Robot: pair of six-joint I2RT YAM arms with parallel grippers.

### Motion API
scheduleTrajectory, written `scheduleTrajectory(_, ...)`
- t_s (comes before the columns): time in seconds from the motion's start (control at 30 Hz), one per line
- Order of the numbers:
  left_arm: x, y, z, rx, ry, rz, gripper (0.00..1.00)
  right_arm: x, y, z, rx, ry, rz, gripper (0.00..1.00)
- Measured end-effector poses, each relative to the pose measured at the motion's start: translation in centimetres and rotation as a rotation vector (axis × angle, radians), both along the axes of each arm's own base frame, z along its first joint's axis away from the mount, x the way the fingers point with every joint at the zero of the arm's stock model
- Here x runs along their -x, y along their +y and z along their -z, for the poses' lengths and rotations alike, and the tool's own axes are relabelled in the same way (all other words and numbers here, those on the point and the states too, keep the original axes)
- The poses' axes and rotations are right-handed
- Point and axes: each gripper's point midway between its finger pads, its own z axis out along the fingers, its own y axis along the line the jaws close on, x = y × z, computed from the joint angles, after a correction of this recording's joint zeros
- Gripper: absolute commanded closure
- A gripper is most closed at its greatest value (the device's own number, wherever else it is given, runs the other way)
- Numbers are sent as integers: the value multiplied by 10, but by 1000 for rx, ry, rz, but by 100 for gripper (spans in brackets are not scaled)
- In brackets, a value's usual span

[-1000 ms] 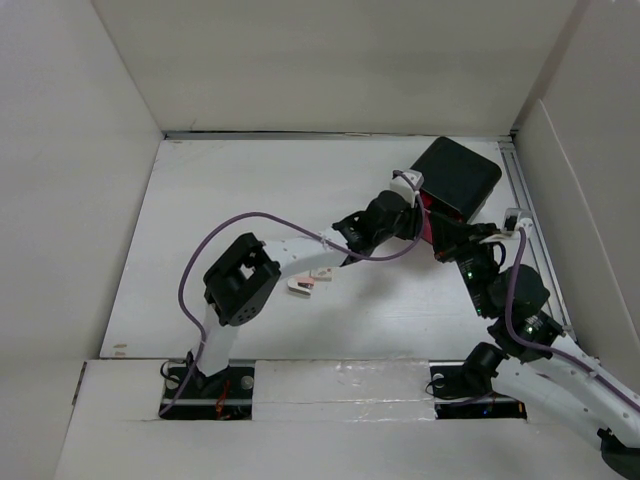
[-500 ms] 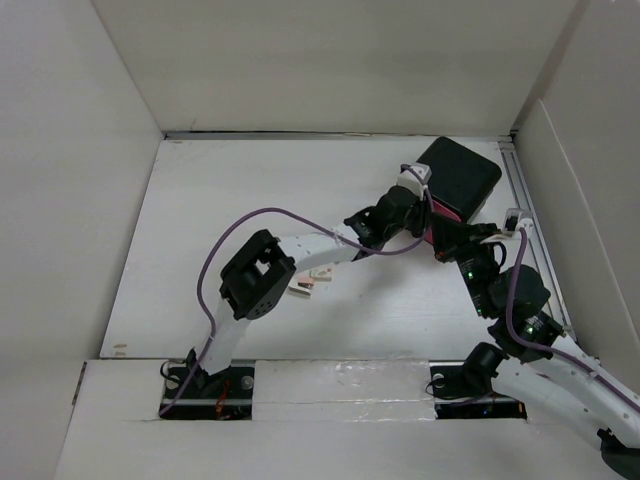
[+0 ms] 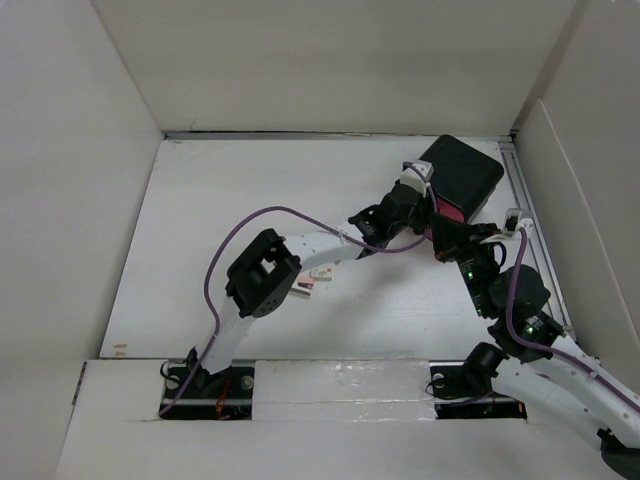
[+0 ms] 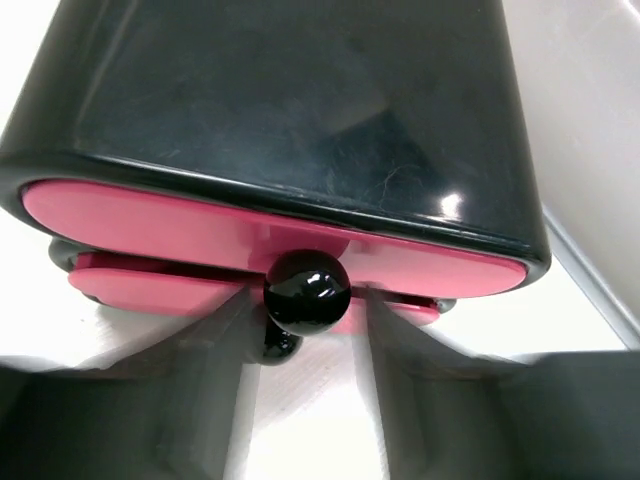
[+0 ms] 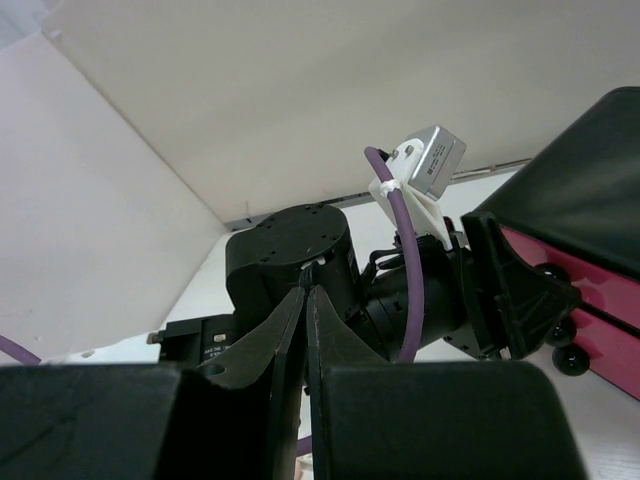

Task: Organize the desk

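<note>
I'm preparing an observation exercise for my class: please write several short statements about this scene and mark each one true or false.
1. The black box stands near the far right corner of the desk. True.
2. The drawer fronts are blue. False: they are pink.
3. A round black knob shows in the gap between the fingers of the left gripper. True.
4. The right gripper is spread wide open. False: its fingers meet, with nothing between them.
</note>
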Motion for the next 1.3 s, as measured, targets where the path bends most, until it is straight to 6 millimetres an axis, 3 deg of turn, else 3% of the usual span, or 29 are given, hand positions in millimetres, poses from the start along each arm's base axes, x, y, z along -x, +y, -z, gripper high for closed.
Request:
scheduleTrajectory(0.13,-1,1,-1,18,-12,-11,40,0,0,0,0,0,0,90)
scheduleTrajectory(0.23,6,15,12,-12,3,-20,40,0,0,0,0,0,0,90)
scheduleTrajectory(0.33,11,27,10,-14,1,-31,40,0,0,0,0,1,0,89)
scheduleTrajectory(0.5,23,45,-19,31,-29,-37,51,-1,-1,0,0,2,6,89)
scheduleTrajectory(0.6,25,46,-39,73,-54,-30,54,-1,-1,1,1,3,6,89)
scheduleTrajectory(0.67,26,44,-43,84,-58,-17,54,-1,0,1,3,4,6,89)
scheduleTrajectory(0.8,31,35,-26,54,-38,39,50,-2,0,2,5,7,7,88)
scheduleTrajectory(1.1,29,19,45,-93,31,99,47,-3,0,3,7,9,10,79)
scheduleTrajectory(1.3,17,8,52,-127,20,96,46,-4,2,6,18,16,10,73)
